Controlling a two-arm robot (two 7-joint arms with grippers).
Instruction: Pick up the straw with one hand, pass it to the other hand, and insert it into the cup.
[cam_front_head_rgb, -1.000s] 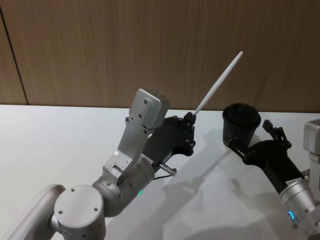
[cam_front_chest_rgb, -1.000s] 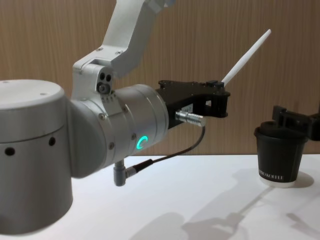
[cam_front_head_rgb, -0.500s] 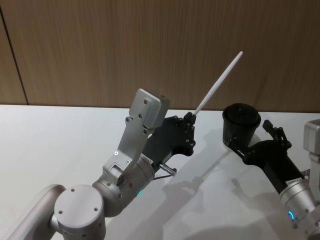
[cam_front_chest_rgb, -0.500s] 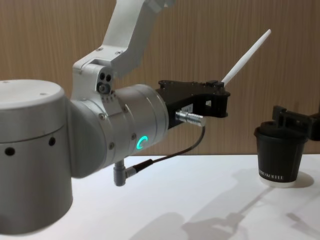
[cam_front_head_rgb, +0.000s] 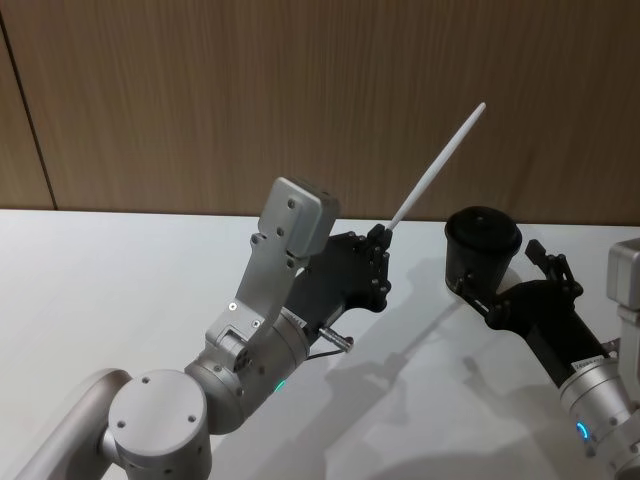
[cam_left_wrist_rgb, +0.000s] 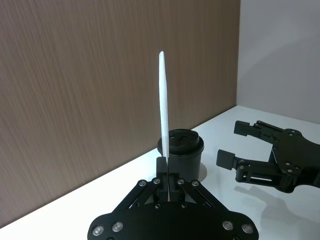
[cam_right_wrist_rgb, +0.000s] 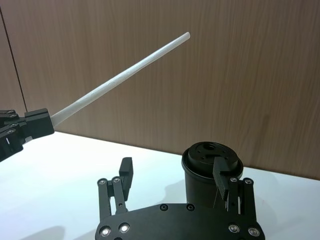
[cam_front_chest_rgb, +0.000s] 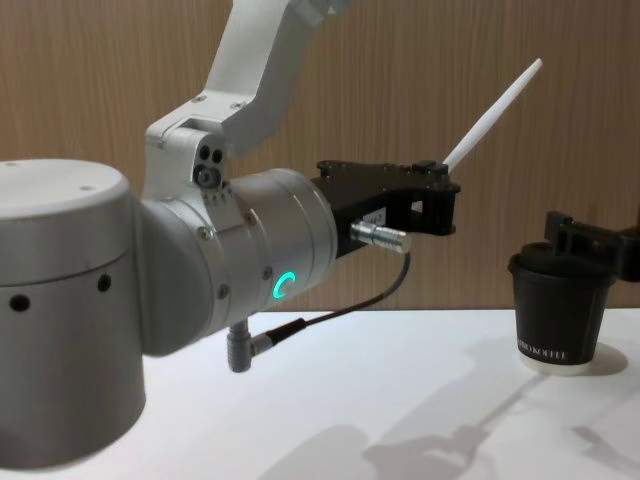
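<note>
White and thin, the straw (cam_front_head_rgb: 436, 163) is pinched at its lower end by the closed left claw (cam_front_head_rgb: 380, 240), slanting toward one o'clock. It is judged light and crushable; mid-shaft should be taken by the spread right claw (cam_right_wrist_rgb: 172, 170), near the cup (cam_front_head_rgb: 483, 243) at three o'clock.

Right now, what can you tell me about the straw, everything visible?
The straw is white, thin and straight, matte like paper or plastic, narrowing at its tip. The left tool pinches its lower end and holds it in the air, tilted up and toward the robot's right. Nothing else touches it; it is apart from the cup.
</note>
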